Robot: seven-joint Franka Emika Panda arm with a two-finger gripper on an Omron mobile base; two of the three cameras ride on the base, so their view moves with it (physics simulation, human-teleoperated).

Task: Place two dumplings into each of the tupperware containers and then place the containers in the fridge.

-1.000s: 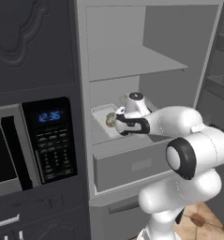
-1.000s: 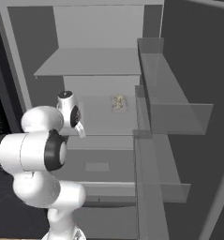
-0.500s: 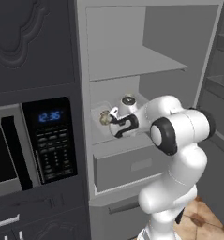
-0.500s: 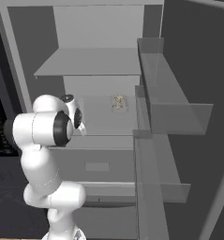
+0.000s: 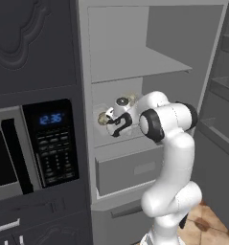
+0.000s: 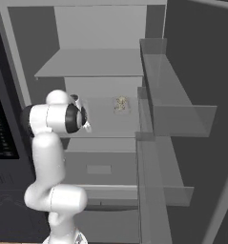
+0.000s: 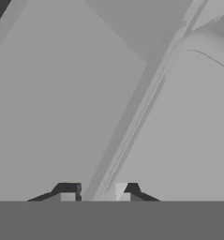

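Note:
The fridge (image 5: pixel 149 67) stands open, and my arm reaches onto its middle shelf. A tupperware container (image 5: pixel 101 121) sits at the shelf's left end near the wall, with a tan dumpling (image 5: pixel 107 116) in it. My gripper (image 5: pixel 116 128) is at that container. In the hand view its fingertips (image 7: pixel 69 190) straddle the container's pale rim (image 7: pixel 146 108), shut on it. Farther back on the same shelf (image 6: pixel 101 126), a second container (image 6: pixel 127 109) holds speckled dumplings (image 6: pixel 120 103). Those dumplings (image 5: pixel 131 99) also show just behind my wrist in the left base view.
A black oven panel with blue digits (image 5: pixel 51 139) stands left of the fridge. A closed drawer (image 5: pixel 130 167) sits under the middle shelf. The open fridge door with its clear bins (image 6: pixel 175 112) juts out on the right, close to the arm.
The arm's elbow has risen and the hand has shifted slightly left along the shelf. The container at the gripper has slid left and deeper; the other stays where it was.

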